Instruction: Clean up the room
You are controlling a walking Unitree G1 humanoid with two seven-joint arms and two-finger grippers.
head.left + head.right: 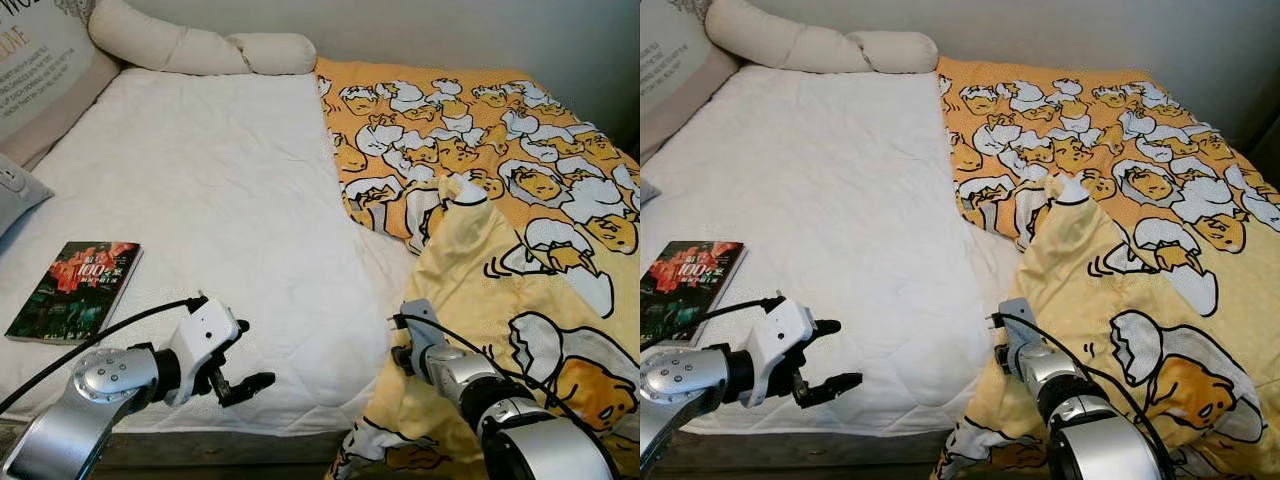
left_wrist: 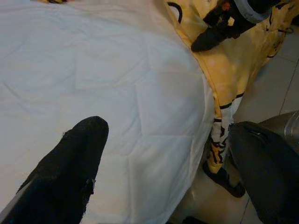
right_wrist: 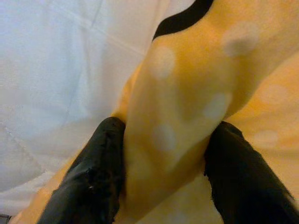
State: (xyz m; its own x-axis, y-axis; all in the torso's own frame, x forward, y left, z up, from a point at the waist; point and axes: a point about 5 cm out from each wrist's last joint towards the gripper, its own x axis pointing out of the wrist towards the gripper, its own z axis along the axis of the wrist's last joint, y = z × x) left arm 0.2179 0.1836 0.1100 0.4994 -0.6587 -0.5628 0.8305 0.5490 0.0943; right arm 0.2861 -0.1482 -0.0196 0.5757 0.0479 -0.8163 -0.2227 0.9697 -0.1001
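A yellow blanket (image 1: 520, 190) printed with cartoon eggs covers the right half of the bed, and its near corner is folded back, showing a paler yellow underside (image 1: 470, 300) with larger cartoon eggs. My right gripper (image 1: 403, 345) is at the blanket's near left edge. In the right wrist view it (image 3: 163, 135) is shut on a bunched fold of the blanket (image 3: 187, 84). My left gripper (image 1: 238, 368) hovers open over the near edge of the white mattress cover (image 1: 200, 190), fingers (image 2: 70, 163) wide apart with nothing between them.
A book (image 1: 75, 290) with a dark red cover lies on the mattress at the near left. Cream bolster pillows (image 1: 200, 45) line the head of the bed. A printed cushion (image 1: 40, 60) and a grey pillow corner (image 1: 15, 190) sit at the left. Tiled floor (image 2: 275, 79) lies beside the bed.
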